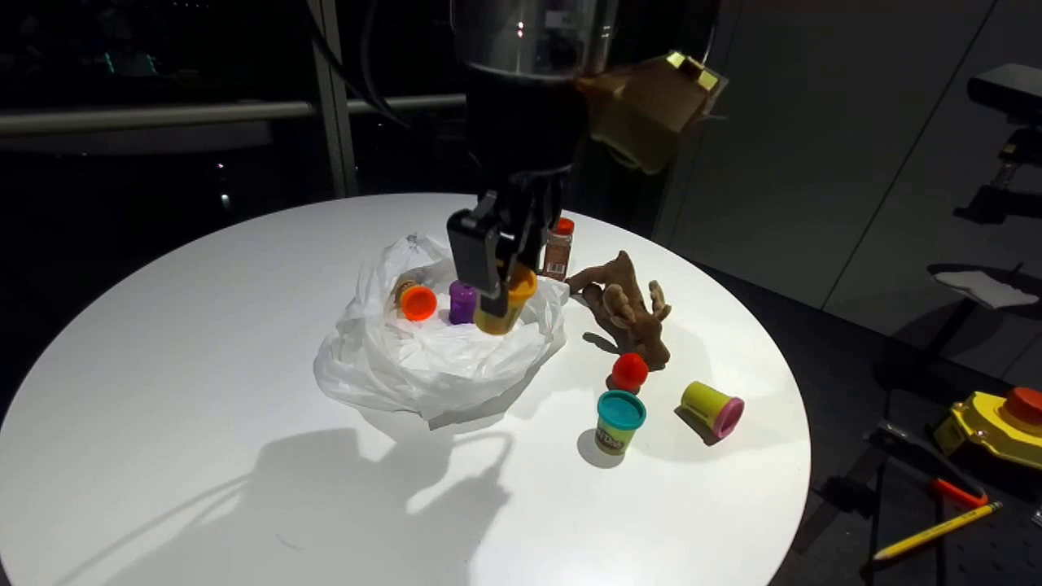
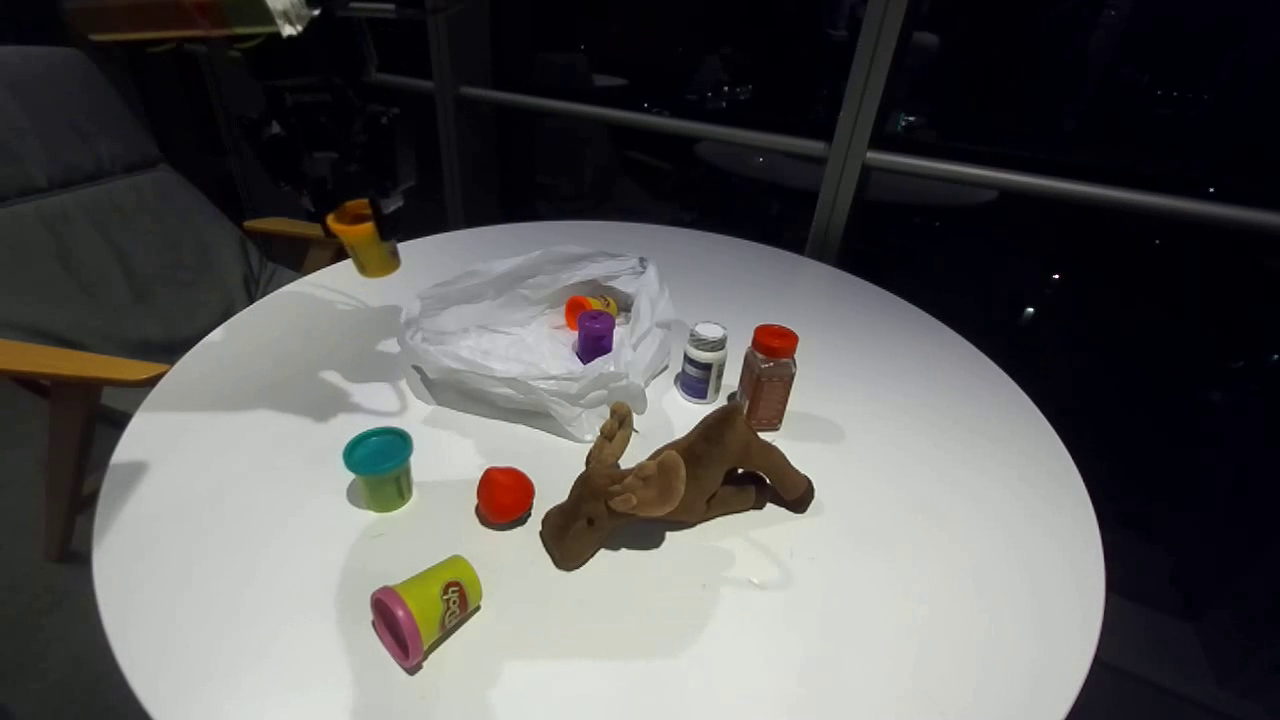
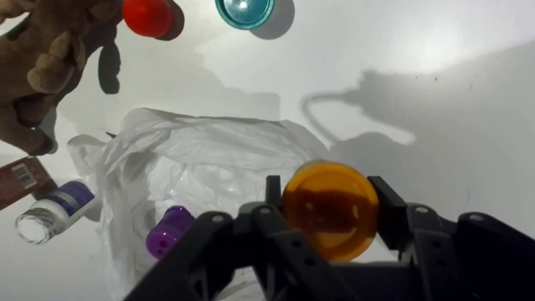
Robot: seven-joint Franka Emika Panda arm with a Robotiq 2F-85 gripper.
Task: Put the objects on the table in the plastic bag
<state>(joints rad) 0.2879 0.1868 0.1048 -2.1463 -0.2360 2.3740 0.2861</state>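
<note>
Black pincer (image 3: 327,200) points down, clamping orange-lidded tub (image 2: 368,245) aloft; arm (image 1: 521,118) seemingly upright.

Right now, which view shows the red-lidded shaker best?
Best in an exterior view: the shaker stands upright, red lid and most of its body showing. In an exterior view with the claw in front, it is partly hidden. The wrist view crops it at the edge: barcoded body, no lid.
</note>
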